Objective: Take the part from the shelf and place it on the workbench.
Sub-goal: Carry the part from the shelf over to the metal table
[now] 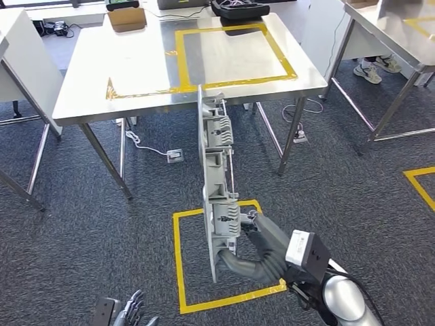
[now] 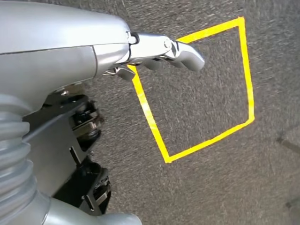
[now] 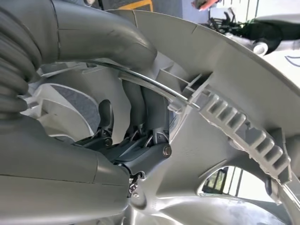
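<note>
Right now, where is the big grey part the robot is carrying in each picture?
Head view: the grey part stands on edge mid-picture, gripped at its lower end by the right hand, in front of the workbench.
Left wrist view: not in it; left hand hangs above the carpet.
Right wrist view: the part spreads across most of the picture.
Shared landmark: yellow tape square on the floor.

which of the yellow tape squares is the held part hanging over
The yellow tape square on the carpet, directly below the grey part held by the right hand. The tape square on the workbench lies farther ahead, and a third shows only a corner at far right.
</note>
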